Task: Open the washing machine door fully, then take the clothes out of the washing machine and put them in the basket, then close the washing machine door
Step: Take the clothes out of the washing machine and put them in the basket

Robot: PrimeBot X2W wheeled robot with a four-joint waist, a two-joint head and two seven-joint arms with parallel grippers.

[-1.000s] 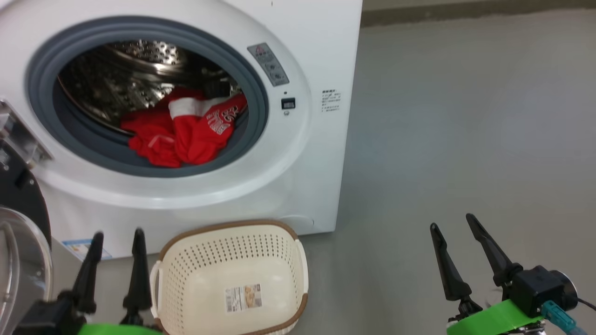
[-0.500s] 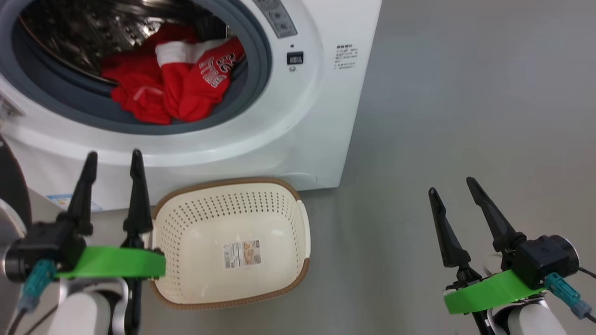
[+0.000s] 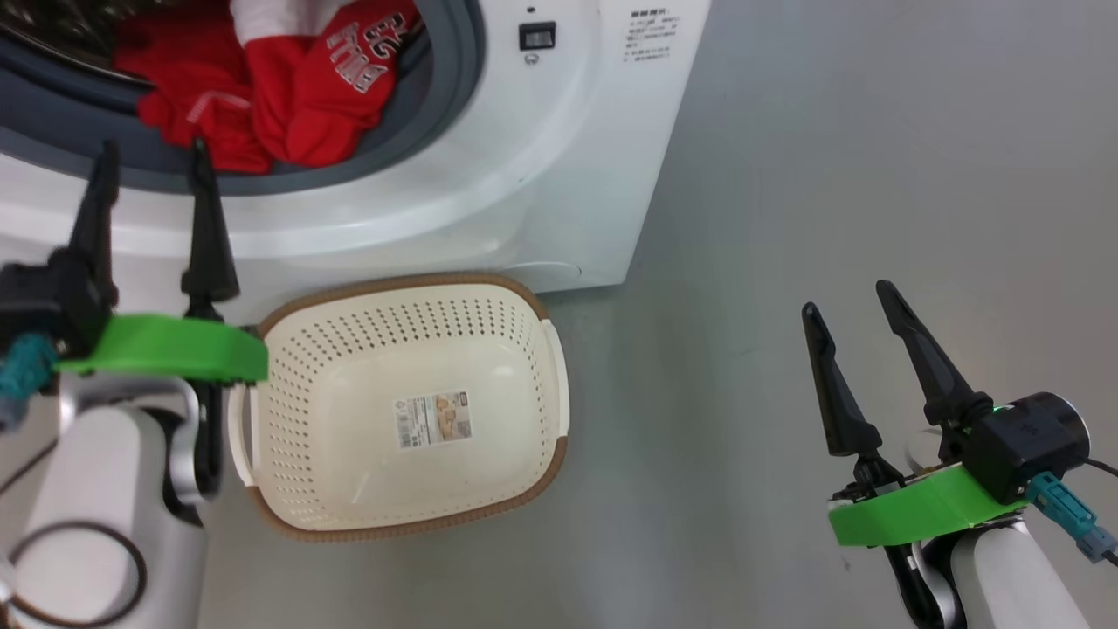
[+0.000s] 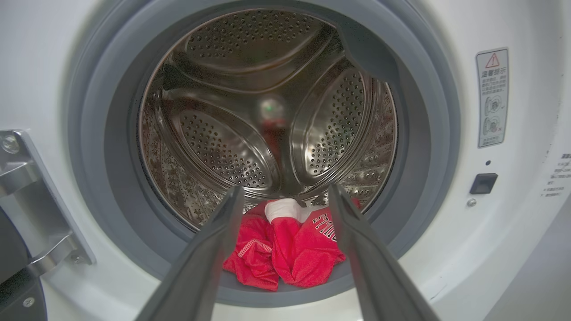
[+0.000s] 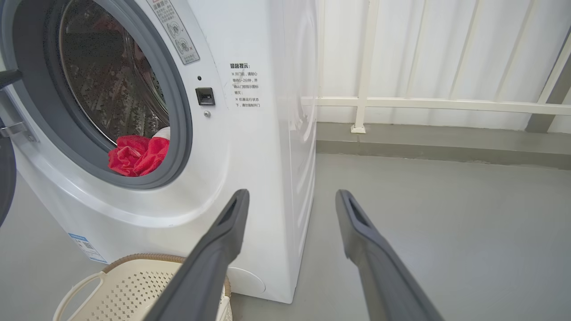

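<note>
**Both grippers empty at the open washer**

I have the left gripper raised before the mouth of the washing machine, its two dark fingers spread apart with nothing between them; in the left wrist view they frame the clothes, a red heap with white lettering and a patch of white cloth, lying at the front bottom of the perforated steel drum and spilling onto the grey rubber ring; the fingertips are apart from the fabric. The washing machine door stands open, and a dark edge of it shows beside the metal hinge on the left of the opening. The basket sits on the grey floor just in front of the machine, below the opening; inside it I see just a paper label on its bottom. My right gripper hangs well to the right over bare floor, fingers likewise parted and holding nothing; its wrist view looks past the machine's side to a white railing.
</note>
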